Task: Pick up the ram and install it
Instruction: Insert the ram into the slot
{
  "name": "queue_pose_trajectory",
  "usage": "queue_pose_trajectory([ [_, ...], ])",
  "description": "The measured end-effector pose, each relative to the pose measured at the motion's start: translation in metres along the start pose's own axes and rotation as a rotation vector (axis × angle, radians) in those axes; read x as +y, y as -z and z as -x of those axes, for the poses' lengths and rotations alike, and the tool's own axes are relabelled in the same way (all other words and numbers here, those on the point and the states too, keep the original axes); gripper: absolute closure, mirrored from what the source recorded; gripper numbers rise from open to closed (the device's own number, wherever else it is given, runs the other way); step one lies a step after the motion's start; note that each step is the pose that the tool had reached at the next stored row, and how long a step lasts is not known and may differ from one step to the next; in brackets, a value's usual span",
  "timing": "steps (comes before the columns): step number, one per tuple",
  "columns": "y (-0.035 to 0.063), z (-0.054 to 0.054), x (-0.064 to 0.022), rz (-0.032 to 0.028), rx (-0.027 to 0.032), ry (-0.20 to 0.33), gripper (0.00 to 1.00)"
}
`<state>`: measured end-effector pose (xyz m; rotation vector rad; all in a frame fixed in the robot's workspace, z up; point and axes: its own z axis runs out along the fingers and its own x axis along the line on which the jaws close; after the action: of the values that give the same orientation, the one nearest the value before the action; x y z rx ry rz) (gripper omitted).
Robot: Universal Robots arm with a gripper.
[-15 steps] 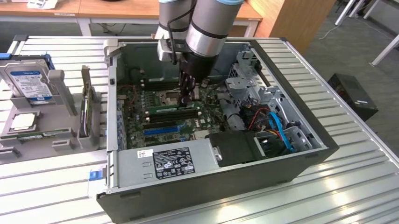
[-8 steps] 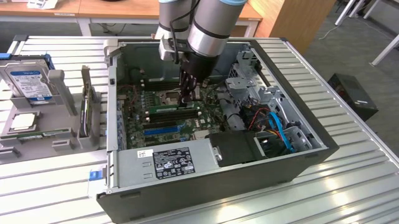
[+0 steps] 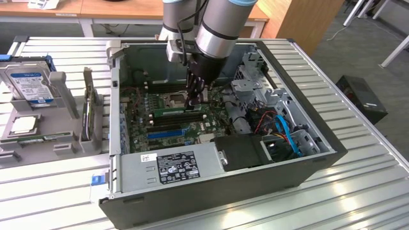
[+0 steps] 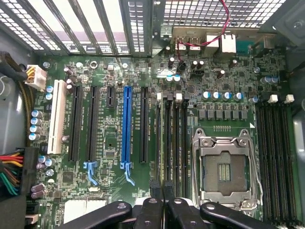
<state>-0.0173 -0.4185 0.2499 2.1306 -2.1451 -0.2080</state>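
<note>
The exterior view looks down at a slant from high up, far enough to take in the whole open case [image 3: 300,175] and table [image 3: 357,201], the arm [image 3: 221,24] at upper centre. The wrist view looks past the gripper [image 4: 162,193], close onto the motherboard [image 4: 114,143]. Both share the CPU socket [image 3: 176,99] [image 4: 224,171] and blue slot [image 3: 163,134] [image 4: 127,124].

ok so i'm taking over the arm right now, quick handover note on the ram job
Gripper: shut, down inside the open case, at the exterior view's right end of the ram. Cannot tell whether it is gripping or only pressing.
Ram: on edge along the slot beside the CPU socket, with empty black memory slots on its other side.
Done: ram picked up and brought to its slot.
Left: full seating and latching not confirmed.
</note>
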Motion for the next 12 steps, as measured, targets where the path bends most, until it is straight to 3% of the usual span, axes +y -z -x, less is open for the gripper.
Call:
queue_pose_trajectory([
  [4,-0.0003,0.0006,-0.0002,0.0011,0.0146,-0.002,0.88],
  [12,-0.0003,0.0017,-0.0001,0.0013,0.0220,-0.004,0.88],
])
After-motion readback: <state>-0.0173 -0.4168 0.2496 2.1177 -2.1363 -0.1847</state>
